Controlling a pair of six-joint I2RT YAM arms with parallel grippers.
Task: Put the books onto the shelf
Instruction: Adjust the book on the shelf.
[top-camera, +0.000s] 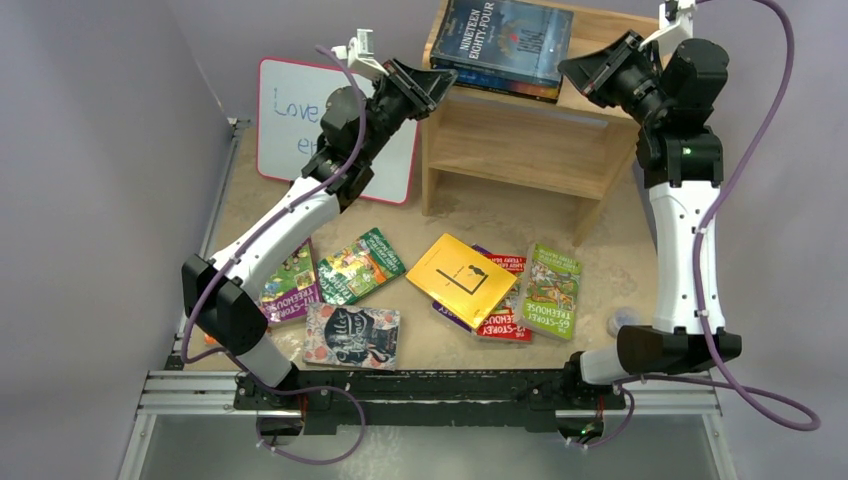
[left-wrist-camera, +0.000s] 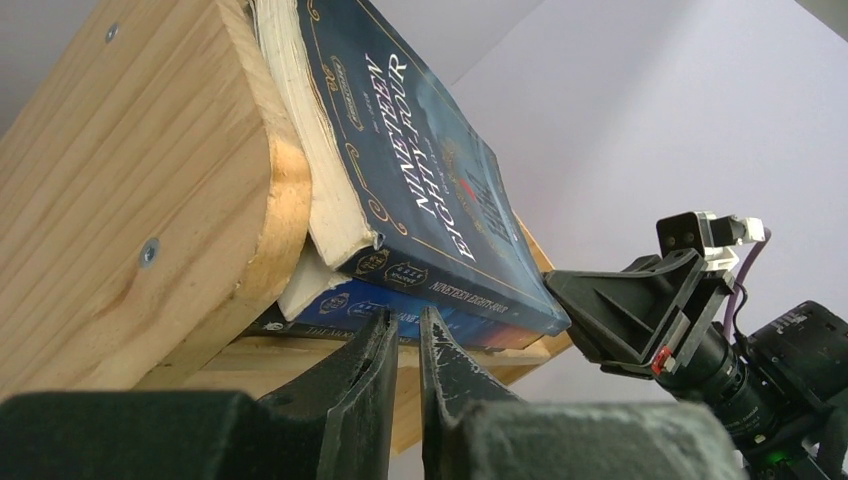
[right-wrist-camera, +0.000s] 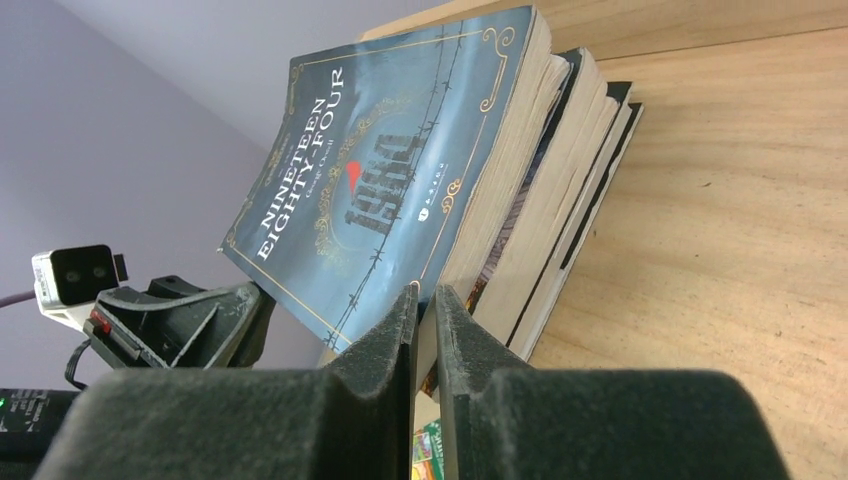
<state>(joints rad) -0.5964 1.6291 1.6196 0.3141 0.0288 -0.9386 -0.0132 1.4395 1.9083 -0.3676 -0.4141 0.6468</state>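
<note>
A stack of books (top-camera: 505, 40) lies flat on top of the wooden shelf (top-camera: 520, 150), with the dark blue "Nineteen Eighty-Four" (left-wrist-camera: 420, 190) uppermost. My left gripper (top-camera: 443, 78) is at the stack's left edge. Its jaws are shut to a thin slit, empty, tips (left-wrist-camera: 408, 318) just below the lower books. My right gripper (top-camera: 570, 68) is at the stack's right edge, shut and empty, tips (right-wrist-camera: 426, 292) at the top book's (right-wrist-camera: 390, 170) near corner. Several more books lie on the table: yellow (top-camera: 462, 276), green (top-camera: 552, 290), red (top-camera: 505, 325), floral (top-camera: 352, 335).
A pink-edged whiteboard (top-camera: 290, 125) leans at the back left beside the shelf. More books (top-camera: 358, 265) lie under the left arm. The shelf's lower tier (top-camera: 515, 175) holds nothing that I can see. A metal rail (top-camera: 430, 385) runs along the near edge.
</note>
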